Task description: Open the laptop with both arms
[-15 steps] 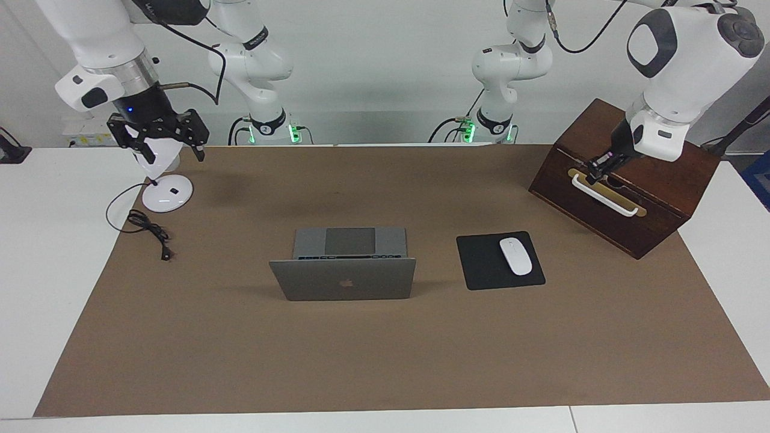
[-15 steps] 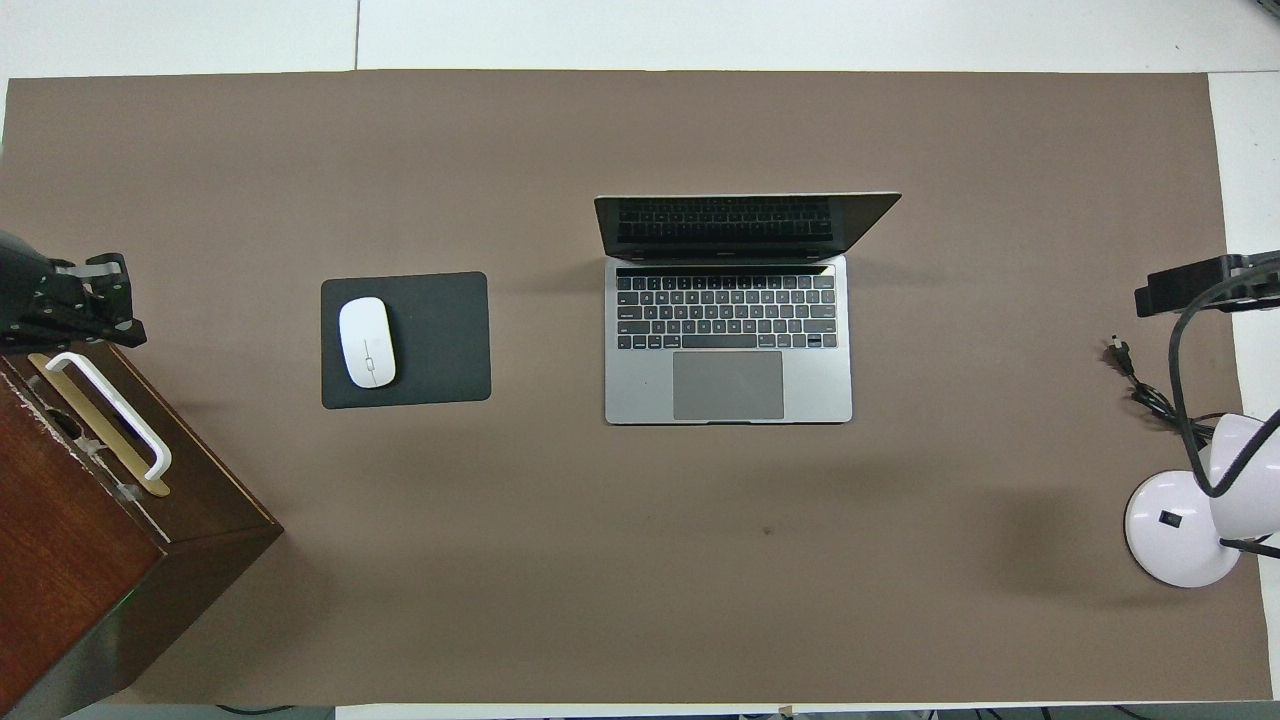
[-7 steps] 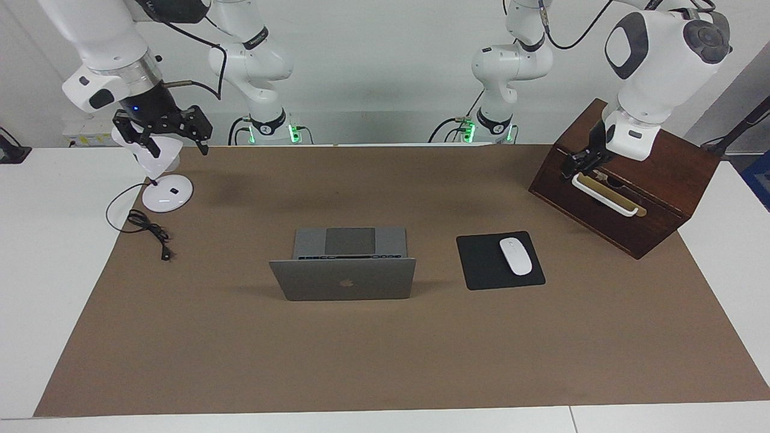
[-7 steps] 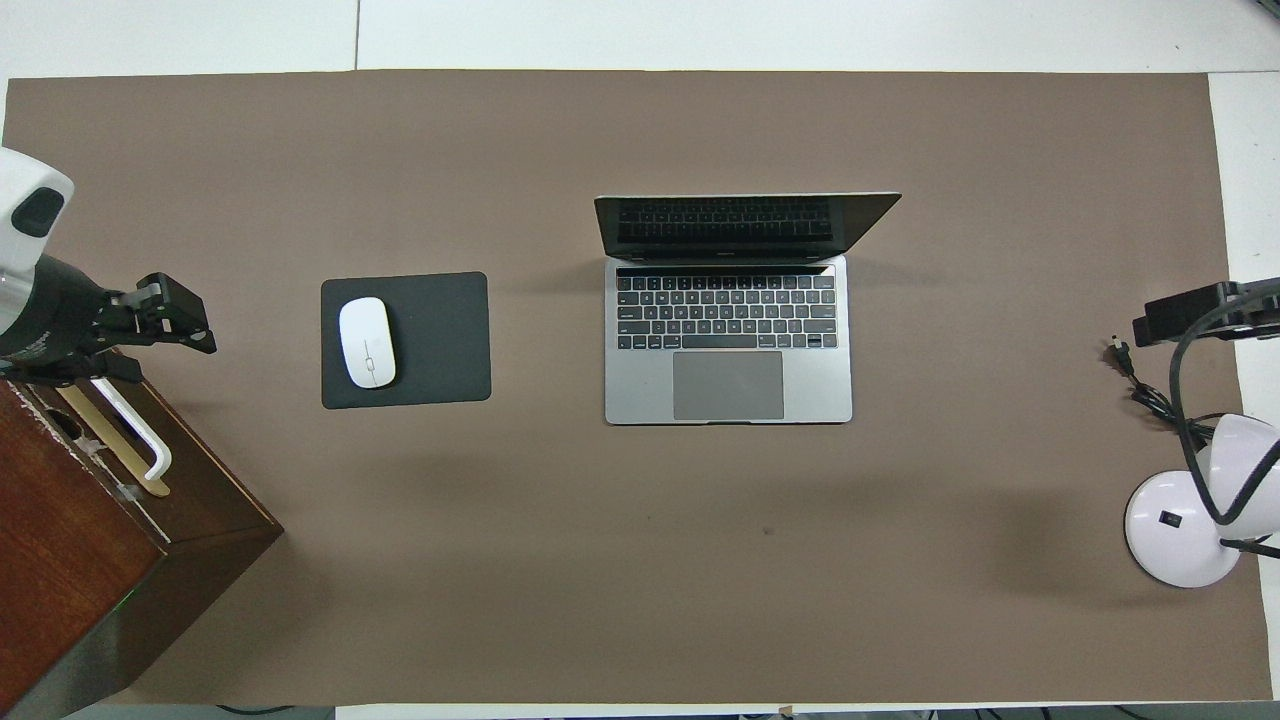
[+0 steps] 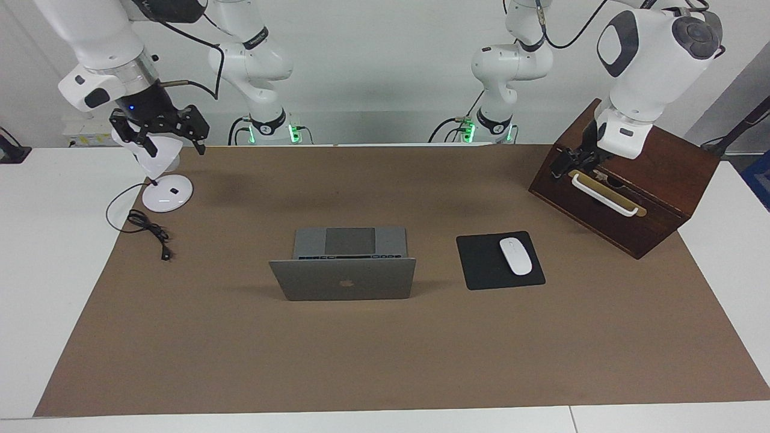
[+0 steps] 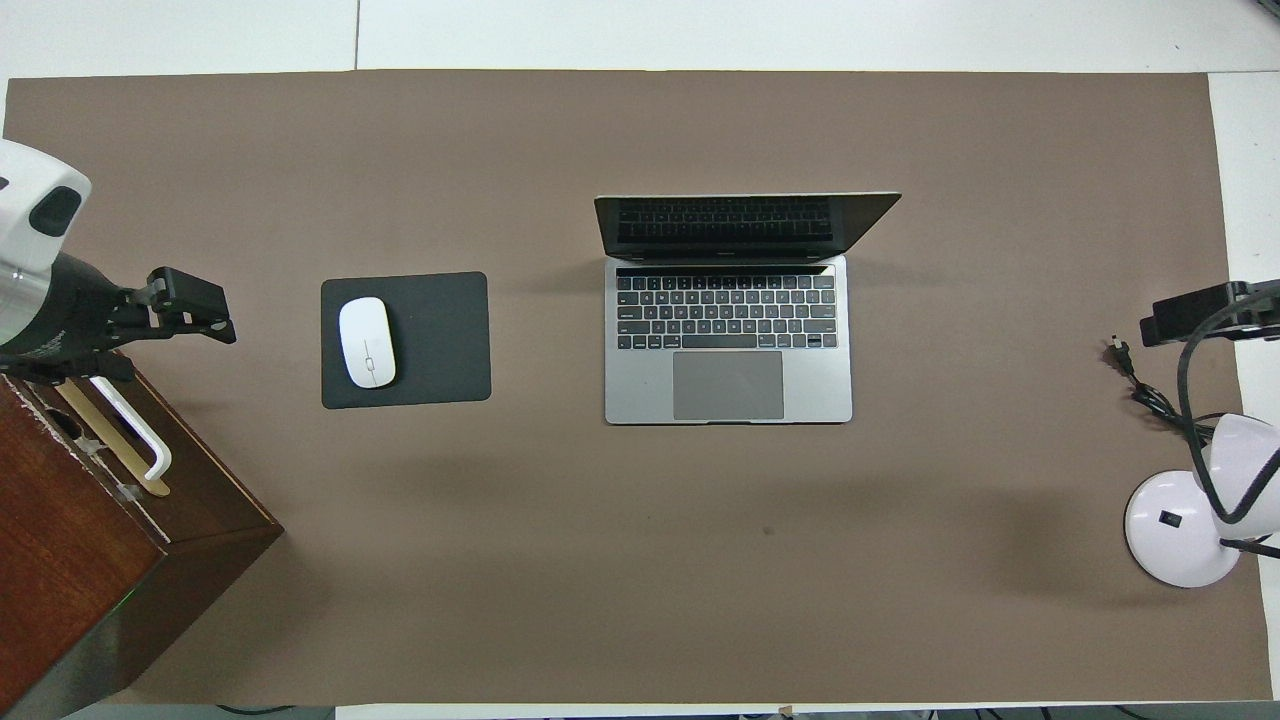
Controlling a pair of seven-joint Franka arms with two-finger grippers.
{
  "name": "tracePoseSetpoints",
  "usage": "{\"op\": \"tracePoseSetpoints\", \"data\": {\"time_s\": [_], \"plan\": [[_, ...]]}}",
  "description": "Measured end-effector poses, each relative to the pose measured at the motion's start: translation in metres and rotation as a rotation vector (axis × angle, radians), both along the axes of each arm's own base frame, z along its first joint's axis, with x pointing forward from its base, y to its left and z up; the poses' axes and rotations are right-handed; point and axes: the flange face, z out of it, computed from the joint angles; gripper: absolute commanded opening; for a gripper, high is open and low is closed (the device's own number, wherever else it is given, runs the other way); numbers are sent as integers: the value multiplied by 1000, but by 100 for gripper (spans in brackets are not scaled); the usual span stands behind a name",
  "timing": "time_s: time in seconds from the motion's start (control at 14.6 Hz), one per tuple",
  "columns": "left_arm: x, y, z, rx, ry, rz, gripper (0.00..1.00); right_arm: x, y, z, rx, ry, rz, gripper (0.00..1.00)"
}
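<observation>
The laptop (image 5: 343, 279) stands open in the middle of the brown mat, its lid with the dark logo raised about upright. Its grey deck and dark keyboard show in the overhead view (image 6: 728, 340). My left gripper (image 5: 562, 167) hangs in the air over the edge of the wooden box, by the end of the box's white handle; it also shows in the overhead view (image 6: 190, 305). My right gripper (image 5: 159, 133) is open and empty, up in the air over the white lamp; it also shows in the overhead view (image 6: 1200, 310). Both grippers are well apart from the laptop.
A dark wooden box (image 5: 656, 180) with a white handle (image 5: 601, 193) stands at the left arm's end. A black mouse pad (image 5: 481, 264) with a white mouse (image 5: 515, 256) lies beside the laptop. A white lamp base (image 5: 167, 195) and black cable (image 5: 147, 225) are at the right arm's end.
My left gripper has opened and moved toward the box's edge. My right gripper has shifted a little over the lamp. The laptop has not moved.
</observation>
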Motion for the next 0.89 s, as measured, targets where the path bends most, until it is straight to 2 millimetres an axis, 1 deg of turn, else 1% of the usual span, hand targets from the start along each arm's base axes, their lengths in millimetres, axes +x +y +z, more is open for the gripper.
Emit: {"op": "tracePoseSetpoints", "data": {"time_s": [0.14,0.27,0.62,0.76,0.89], "plan": [[1,8,-9,-1,-15,17,100,0,0,0,0,0,0,100],[0,10,-14,-1,-25,20,100,0,0,0,0,-1,0,100],[2,4,-10,-1,-45,2,100,0,0,1,0,-1,0,100],[-2,0,2,9,-20,-16,100,0,0,1,0,-2,0,100],[-6,-7,26,15,-11,-35,100,0,0,1,0,-2,0,100]]}}
